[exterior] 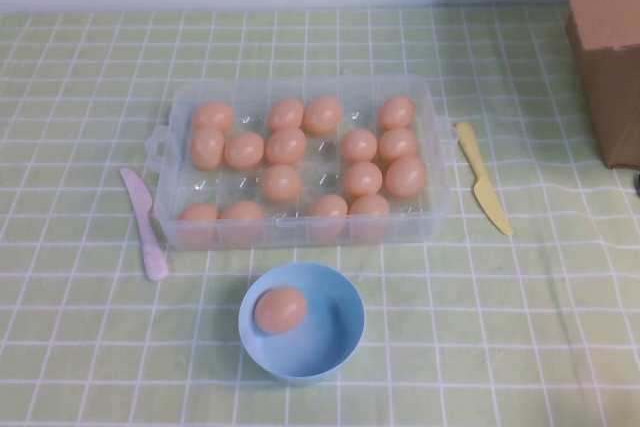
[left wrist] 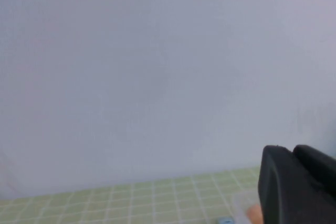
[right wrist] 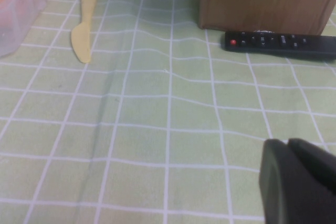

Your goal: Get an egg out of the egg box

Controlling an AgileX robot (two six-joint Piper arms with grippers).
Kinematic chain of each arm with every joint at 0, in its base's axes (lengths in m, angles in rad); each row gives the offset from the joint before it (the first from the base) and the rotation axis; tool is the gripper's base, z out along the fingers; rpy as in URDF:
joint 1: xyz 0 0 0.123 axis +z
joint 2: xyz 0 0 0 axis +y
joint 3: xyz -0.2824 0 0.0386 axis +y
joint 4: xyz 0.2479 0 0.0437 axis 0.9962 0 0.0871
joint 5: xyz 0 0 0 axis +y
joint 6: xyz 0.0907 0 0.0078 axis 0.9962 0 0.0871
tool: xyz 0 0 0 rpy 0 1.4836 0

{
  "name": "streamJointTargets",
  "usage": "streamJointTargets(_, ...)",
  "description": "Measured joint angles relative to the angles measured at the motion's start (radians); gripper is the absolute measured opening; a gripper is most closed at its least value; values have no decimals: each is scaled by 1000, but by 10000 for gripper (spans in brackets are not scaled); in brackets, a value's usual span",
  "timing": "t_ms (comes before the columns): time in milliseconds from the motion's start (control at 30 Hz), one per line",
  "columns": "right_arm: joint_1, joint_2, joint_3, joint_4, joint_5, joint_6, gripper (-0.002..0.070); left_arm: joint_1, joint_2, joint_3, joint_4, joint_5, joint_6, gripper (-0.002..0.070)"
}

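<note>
Staged tabletop set-up: green checked cloth [exterior: 520, 347], plain wall [left wrist: 157, 77], cardboard box [exterior: 610, 47]

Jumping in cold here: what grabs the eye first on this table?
The clear egg box at the table's centre, packed with peach-orange eggs, then the blue bowl just in front of it holding one egg. A pink knife lies left of the box, a yellow knife right. Both arms are off the work: the left hand is lifted facing the wall, the right hand is low near a black remote.
</note>
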Motion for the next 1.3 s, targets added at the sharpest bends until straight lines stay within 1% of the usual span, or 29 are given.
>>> streamJointTargets(100, 0, 0, 0, 0, 0, 0, -17, 77, -99, 17, -6, 52, -17, 3)
streamJointTargets(167, 0, 0, 0, 0, 0, 0, -17, 99, -144, 17, -10, 130, -22, 3)
streamJointTargets(400, 0, 0, 0, 0, 0, 0, -17, 105, -187, 20, 1, 463, -22, 3)
streamJointTargets(633, 0, 0, 0, 0, 2, 0, -17, 105, -187, 20, 43, 725, -24, 3)
streamJointTargets(733, 0, 0, 0, 0, 2, 0, -17, 105, -187, 20, 50, 756, -24, 3)
streamJointTargets(1300, 0, 0, 0, 0, 2, 0, -17, 105, -187, 20, 58, 759, -24, 2)
